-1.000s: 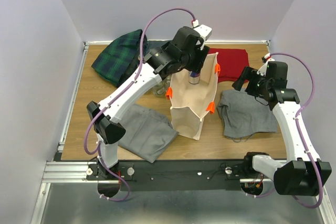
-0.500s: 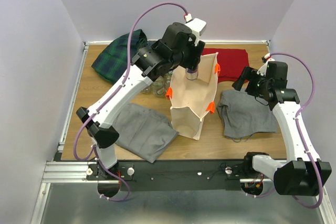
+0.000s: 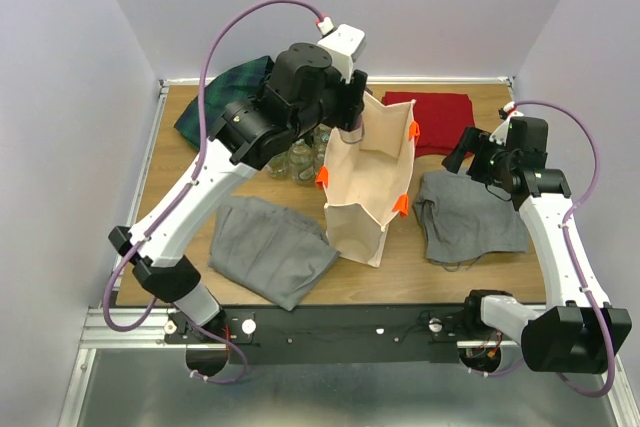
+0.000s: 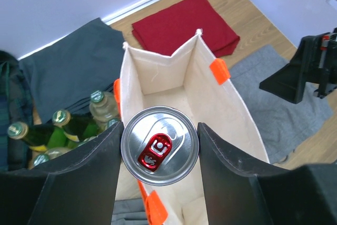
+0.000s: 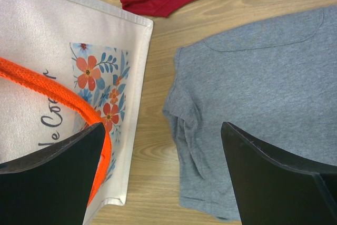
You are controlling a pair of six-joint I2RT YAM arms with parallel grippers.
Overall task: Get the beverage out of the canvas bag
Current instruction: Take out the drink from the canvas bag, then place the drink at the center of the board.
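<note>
Left side: my left pincer (image 4: pixel 159 142) pinches the can (image 4: pixel 159 154) by its sides, silver top and red tab facing up. The can hangs upright over the open mouth of the bag (image 3: pixel 365 202), at its far left rim. The bag stands upright mid-table. Bottles (image 4: pixel 63 125) stand just left of it.

Right side: my right pincer (image 5: pixel 163 177) is spread wide and holds nothing. It hangs over a grey cloth (image 5: pixel 253 93), right of the bag. A red cloth (image 3: pixel 430 112) lies far right.
</note>
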